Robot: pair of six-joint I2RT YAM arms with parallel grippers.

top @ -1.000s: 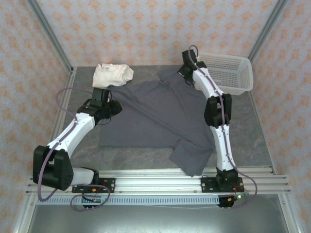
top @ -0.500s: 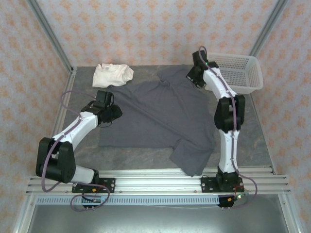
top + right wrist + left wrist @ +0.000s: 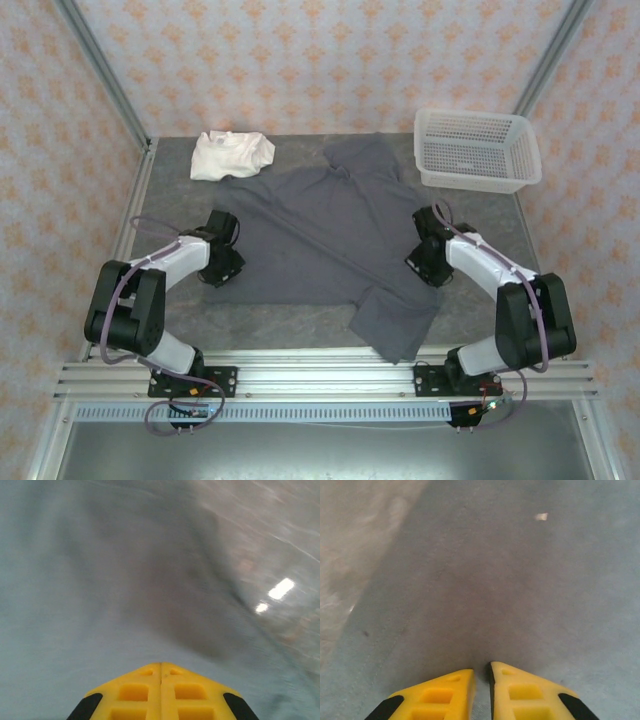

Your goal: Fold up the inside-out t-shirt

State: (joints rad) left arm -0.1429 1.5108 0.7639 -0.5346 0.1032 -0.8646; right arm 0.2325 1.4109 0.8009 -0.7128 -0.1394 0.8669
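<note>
**Risk: uneven grab, skewed fold**

The inside-out t-shirt (image 3: 320,235) lies spread on the counter (image 3: 520,260), under and between both tools.

- Right tool (image 3: 161,664): fingers pressed together with no cloth between them. If it lifts like this, that side likely stays down and the fold skews.
- Left tool (image 3: 481,667): fingers almost together, thin slit left. I can't tell if fabric is pinched, and a shallow bite could slip.

Count: 1 counter, 1 grey t-shirt, 1 basket (image 3: 470,182) beyond the right tool, 1 cream garment (image 3: 232,153) beyond the left tool, 2 tools.
</note>
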